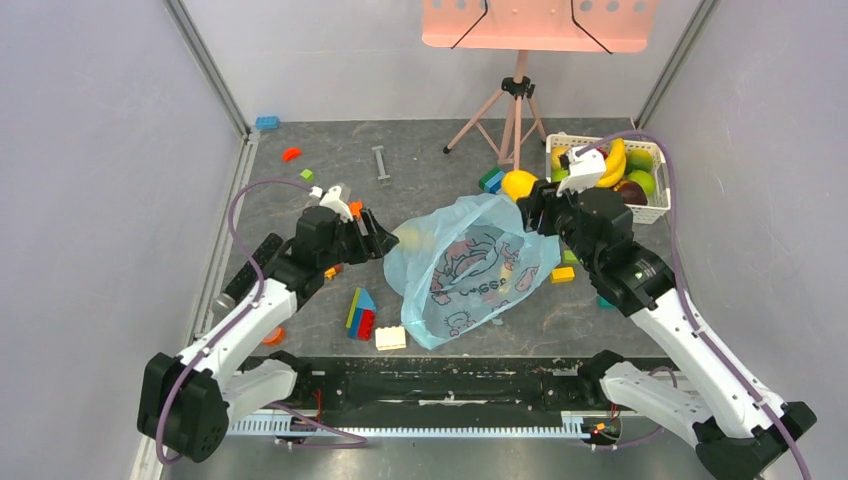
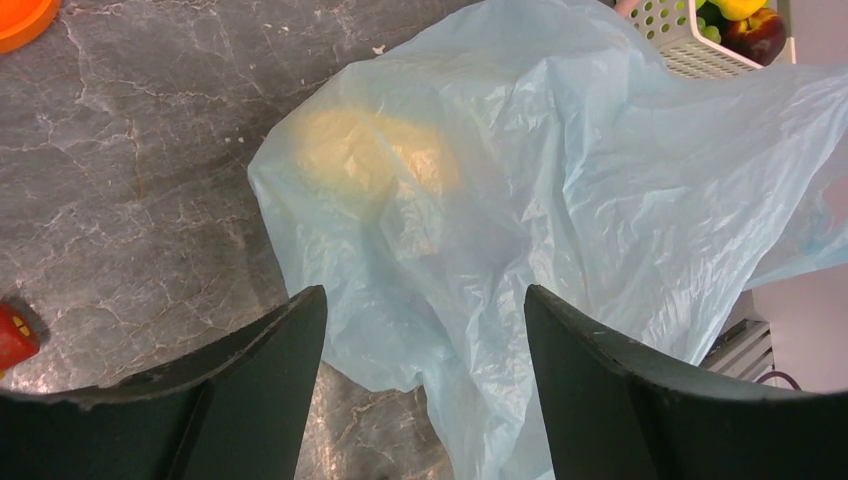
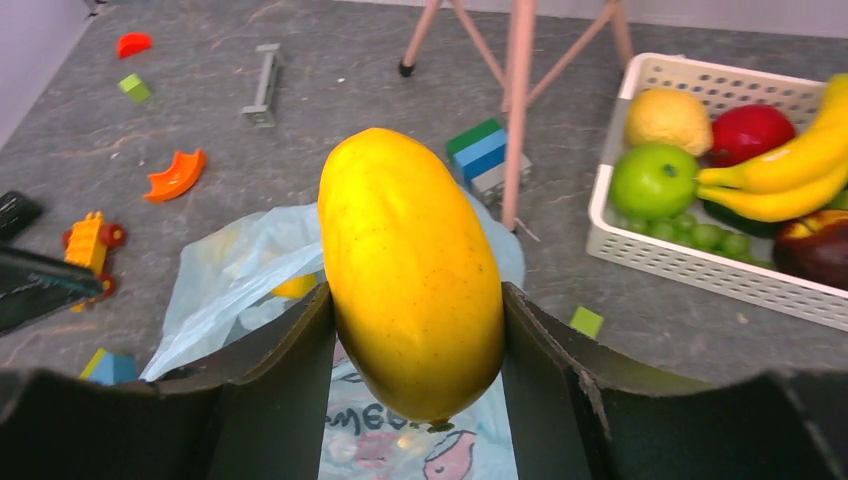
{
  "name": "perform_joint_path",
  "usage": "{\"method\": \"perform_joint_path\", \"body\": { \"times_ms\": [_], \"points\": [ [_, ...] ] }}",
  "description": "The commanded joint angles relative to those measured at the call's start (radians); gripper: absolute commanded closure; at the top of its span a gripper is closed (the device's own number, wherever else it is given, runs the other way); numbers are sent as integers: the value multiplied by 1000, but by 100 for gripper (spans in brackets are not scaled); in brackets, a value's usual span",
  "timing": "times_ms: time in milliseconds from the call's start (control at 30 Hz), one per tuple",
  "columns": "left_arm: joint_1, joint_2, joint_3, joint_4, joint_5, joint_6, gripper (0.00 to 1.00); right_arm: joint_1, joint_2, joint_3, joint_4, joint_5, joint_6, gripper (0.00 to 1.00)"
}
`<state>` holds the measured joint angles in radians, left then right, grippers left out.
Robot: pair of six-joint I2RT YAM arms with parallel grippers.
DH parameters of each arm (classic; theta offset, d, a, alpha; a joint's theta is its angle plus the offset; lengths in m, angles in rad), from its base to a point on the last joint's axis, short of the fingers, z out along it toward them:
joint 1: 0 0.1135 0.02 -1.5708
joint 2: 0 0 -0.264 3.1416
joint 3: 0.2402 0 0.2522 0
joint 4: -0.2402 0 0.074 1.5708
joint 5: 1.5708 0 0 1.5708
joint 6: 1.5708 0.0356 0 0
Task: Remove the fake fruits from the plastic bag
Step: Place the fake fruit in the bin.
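The light-blue plastic bag (image 1: 470, 268) with its cartoon print lies mid-table. A yellow fruit (image 2: 370, 160) shows dimly through the bag's film near its left end. My right gripper (image 3: 418, 300) is shut on a yellow oblong fruit (image 3: 410, 270) and holds it above the bag's far right edge; it also shows in the top view (image 1: 519, 184). My left gripper (image 2: 425, 300) is open, its fingers above and just beside the bag's left end, touching nothing that I can see. The bag also shows in the right wrist view (image 3: 240, 280).
A white slotted basket (image 1: 655, 212) at the back right holds bananas, apples and other fruits. A pink tripod (image 1: 515, 115) stands behind the bag. Coloured blocks (image 1: 362, 313) and small toys lie scattered around the bag.
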<state>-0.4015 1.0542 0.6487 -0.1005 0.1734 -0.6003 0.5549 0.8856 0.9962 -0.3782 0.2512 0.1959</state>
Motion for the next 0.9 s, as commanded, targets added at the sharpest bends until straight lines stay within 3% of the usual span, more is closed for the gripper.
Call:
{"method": "perform_joint_path", "body": {
  "times_ms": [0, 267, 700, 867],
  "points": [
    [-3, -47, 19, -50, -8, 32, 21, -27, 23, 124, -52, 114, -34, 63],
    [-3, -62, 54, -117, 31, 47, 20, -130, 130, 198, -82, 186, -68, 64],
    [-3, -64, 93, -212, 62, 92, 20, -564, 422, 209, 94, -151, -43, 66],
    [-2, -63, 89, -218, 59, 94, 20, -643, 580, 261, 170, -166, -15, 67]
  ]
}}
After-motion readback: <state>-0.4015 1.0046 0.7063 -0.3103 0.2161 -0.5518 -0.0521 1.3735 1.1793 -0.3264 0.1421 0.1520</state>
